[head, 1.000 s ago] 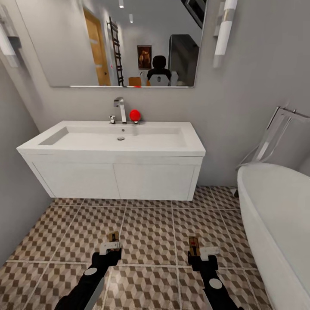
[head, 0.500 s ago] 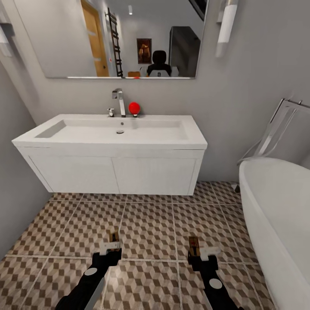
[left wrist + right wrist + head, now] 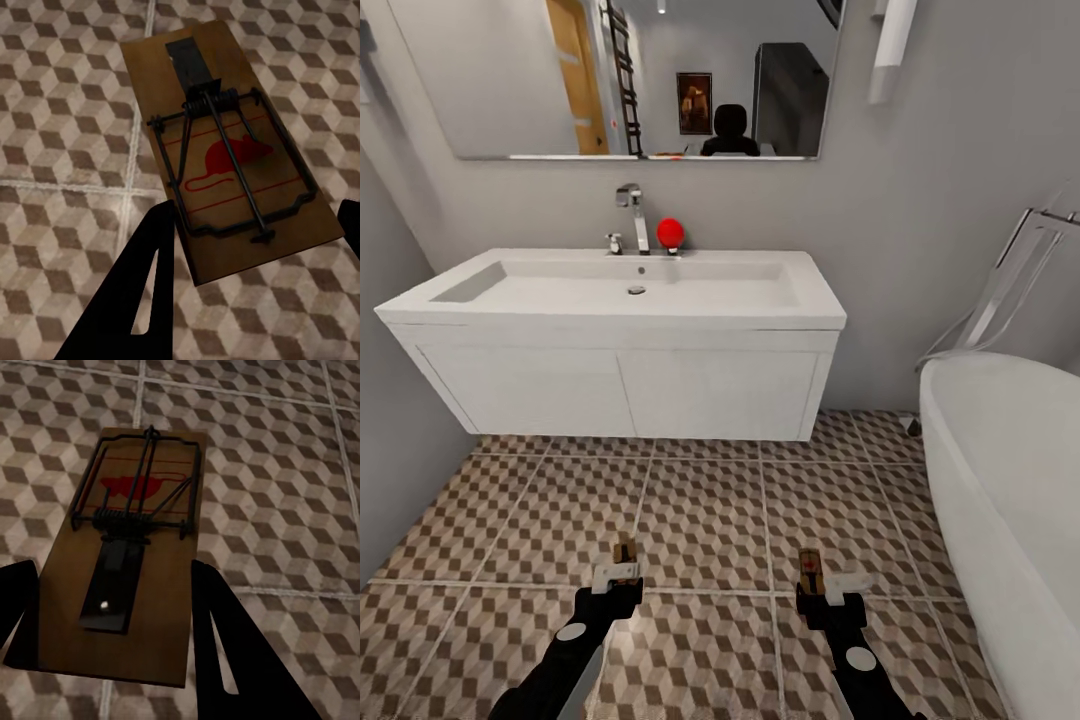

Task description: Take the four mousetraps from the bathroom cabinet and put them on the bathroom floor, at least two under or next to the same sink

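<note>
My left gripper (image 3: 619, 574) is shut on a brown wooden mousetrap (image 3: 624, 551), held well above the cube-patterned bathroom floor (image 3: 710, 515). In the left wrist view this mousetrap (image 3: 225, 150) shows its wire bar and red mouse mark between the dark fingers (image 3: 142, 292). My right gripper (image 3: 826, 584) is shut on a second mousetrap (image 3: 810, 566), which lies flat between the fingers (image 3: 225, 645) in the right wrist view (image 3: 131, 555). The white wall-hung sink (image 3: 620, 390) stands ahead, beyond several tiles. The cabinet is out of view.
A big white tub (image 3: 1010, 470) fills the right side. A grey wall (image 3: 390, 440) closes the left. On the sink's back edge stand a chrome faucet (image 3: 632, 205) and a red ball (image 3: 671, 232). A mirror (image 3: 510, 80) hangs above.
The whole view has shifted: the sink sits higher and larger, so the camera has moved closer. Both grippers keep their traps and their places in the view.
</note>
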Controlling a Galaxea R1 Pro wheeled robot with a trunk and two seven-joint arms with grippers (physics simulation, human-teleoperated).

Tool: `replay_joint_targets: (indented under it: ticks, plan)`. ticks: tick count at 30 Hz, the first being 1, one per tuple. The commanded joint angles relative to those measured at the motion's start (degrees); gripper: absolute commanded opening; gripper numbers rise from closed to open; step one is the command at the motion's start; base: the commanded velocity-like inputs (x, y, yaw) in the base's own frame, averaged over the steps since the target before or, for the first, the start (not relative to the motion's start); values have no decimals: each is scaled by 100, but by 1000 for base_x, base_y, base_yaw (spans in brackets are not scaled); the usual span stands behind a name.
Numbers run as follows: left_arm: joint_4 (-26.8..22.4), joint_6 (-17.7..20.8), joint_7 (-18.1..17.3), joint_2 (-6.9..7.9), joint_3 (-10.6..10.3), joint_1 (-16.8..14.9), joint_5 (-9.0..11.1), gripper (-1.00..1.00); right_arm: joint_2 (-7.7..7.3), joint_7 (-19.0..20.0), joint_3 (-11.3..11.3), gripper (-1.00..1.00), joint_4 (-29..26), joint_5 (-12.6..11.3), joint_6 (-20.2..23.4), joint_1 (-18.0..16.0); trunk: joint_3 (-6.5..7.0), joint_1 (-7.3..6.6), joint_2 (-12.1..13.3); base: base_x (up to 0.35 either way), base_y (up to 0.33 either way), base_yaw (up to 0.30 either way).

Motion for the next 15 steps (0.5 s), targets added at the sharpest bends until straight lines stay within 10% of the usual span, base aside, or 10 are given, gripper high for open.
replay_joint_targets:
  ticks: [1,15]
  plan:
    - [-10,27,50,4,-24,-2,49,-100,-1,-23,10,-100,0,28,3,-2,-32,22,-44,0,0,0]
    - [36,26,50,4,-24,-2,49,-100,-1,-23,10,-100,0,28,3,0,-413,329,-605,0,0,0]
